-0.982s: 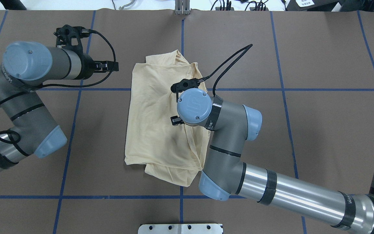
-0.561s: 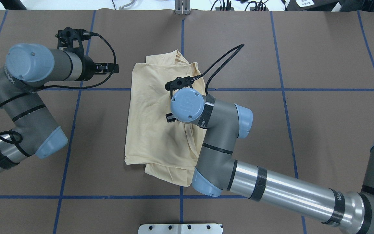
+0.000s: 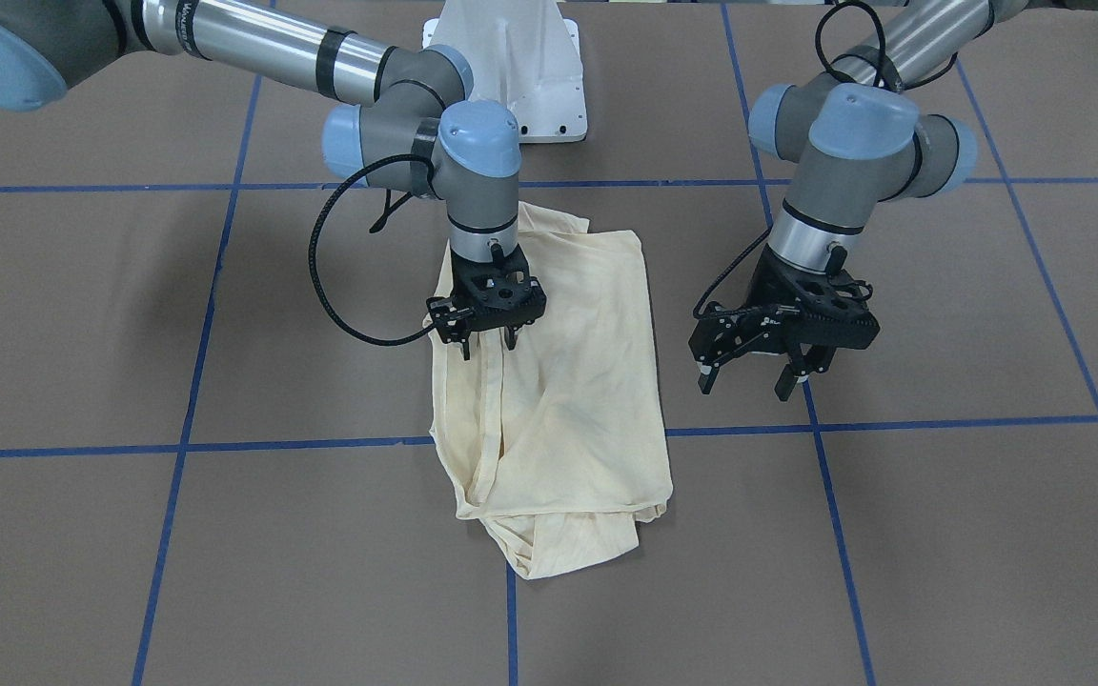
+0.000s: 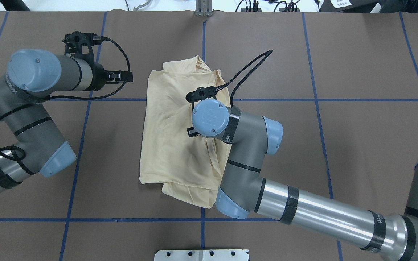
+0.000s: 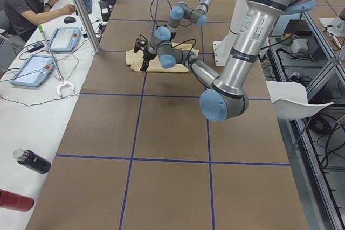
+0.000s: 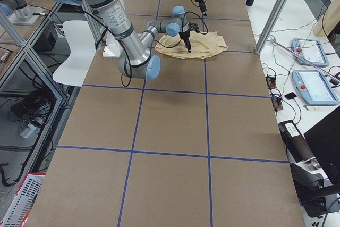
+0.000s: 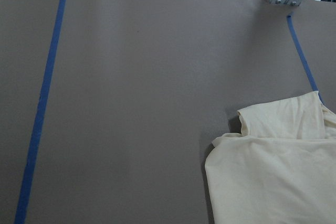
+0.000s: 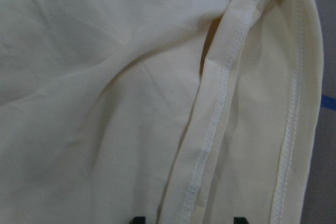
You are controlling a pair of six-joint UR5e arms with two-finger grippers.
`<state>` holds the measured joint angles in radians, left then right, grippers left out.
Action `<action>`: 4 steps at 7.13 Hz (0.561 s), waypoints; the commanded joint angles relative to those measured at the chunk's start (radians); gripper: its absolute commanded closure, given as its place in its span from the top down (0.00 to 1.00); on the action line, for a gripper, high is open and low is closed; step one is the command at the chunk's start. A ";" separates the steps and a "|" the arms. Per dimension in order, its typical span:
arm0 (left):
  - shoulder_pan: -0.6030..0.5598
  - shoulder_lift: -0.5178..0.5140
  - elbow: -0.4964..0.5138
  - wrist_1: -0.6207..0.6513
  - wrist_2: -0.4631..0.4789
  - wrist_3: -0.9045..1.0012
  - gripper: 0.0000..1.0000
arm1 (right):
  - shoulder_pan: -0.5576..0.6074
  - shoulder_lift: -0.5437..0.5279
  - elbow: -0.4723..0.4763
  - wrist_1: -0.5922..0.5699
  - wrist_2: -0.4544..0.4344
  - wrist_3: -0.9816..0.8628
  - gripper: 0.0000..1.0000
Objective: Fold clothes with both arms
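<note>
The pale cream-yellow clothes [image 3: 568,410] lie roughly folded at the middle of the brown table [image 3: 940,534], also seen from overhead [image 4: 169,127]. My right gripper [image 3: 487,351] points down onto the garment's edge on the robot's right side, jaws open. In the right wrist view its two fingertips [image 8: 137,220] straddle a stitched hem of the clothes [image 8: 105,77]. My left gripper [image 3: 744,384] hovers open and empty above bare table beside the garment, apart from it. The left wrist view shows a corner of the clothes [image 7: 273,171]. No print or label shows.
Blue tape lines [image 3: 301,444] grid the table. The white pedestal base [image 3: 511,76] stands behind the garment. A person [image 5: 27,4] sits at a side desk with tablets [image 5: 66,39]; bottles [image 5: 32,161] lie near that table end.
My right arm has shifted a little toward the robot's left over the garment. The left arm has barely moved. The garment lies as before.
</note>
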<state>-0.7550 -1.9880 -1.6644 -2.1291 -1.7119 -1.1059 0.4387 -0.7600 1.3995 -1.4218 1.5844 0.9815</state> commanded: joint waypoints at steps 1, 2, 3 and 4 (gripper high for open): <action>0.000 -0.003 -0.001 0.000 0.000 0.000 1.00 | 0.002 -0.004 0.000 -0.003 0.000 -0.001 0.62; 0.008 -0.003 0.000 0.000 0.000 -0.002 1.00 | 0.003 -0.012 0.000 -0.005 0.000 -0.003 0.61; 0.008 -0.003 -0.001 0.000 0.000 -0.002 1.00 | 0.009 -0.012 0.000 -0.005 0.002 -0.004 0.59; 0.008 -0.008 -0.001 0.000 0.000 -0.003 1.00 | 0.017 -0.012 0.001 -0.005 0.005 -0.006 0.57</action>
<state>-0.7481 -1.9922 -1.6654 -2.1292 -1.7119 -1.1077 0.4473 -0.7704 1.3991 -1.4263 1.5863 0.9776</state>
